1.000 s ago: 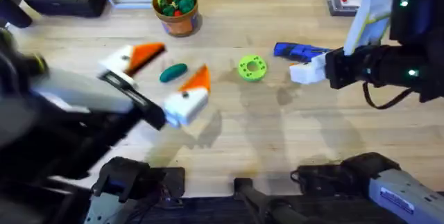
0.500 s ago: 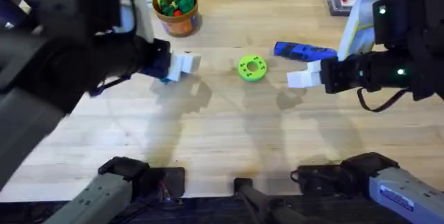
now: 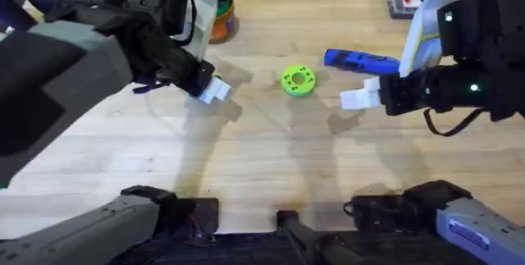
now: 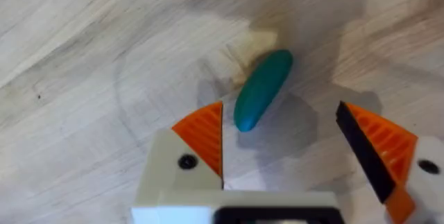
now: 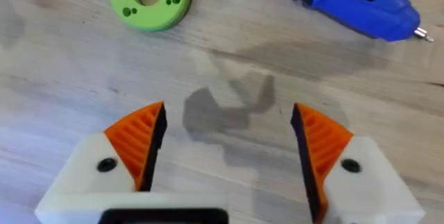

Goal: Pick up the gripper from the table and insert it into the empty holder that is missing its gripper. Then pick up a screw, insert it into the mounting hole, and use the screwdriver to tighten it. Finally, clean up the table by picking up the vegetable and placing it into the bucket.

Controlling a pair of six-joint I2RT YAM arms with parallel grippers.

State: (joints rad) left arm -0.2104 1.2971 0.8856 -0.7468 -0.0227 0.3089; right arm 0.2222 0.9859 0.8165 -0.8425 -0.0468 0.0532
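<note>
the left hand [image 4: 281, 158] hangs open over the vegetable [image 4: 262, 89], which lies on the surface [image 3: 271, 158] between its orange pads [image 4: 205, 137], toward the far left. the right hand [image 5: 225, 148] is open above bare wood. the screwdriver [image 3: 357, 60] lies toward the far right, the green disc [image 3: 297, 80] just beside it. the bucket [image 3: 220, 15] stands by the far edge, partly hidden by the left arm.

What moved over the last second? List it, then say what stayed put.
The left arm swung up from the table's lower left toward the bucket, and its end effector now hangs open over the vegetable. The right end effector edged slightly sideways, open as before. The screwdriver, the green disc and the bucket stayed put.
</note>
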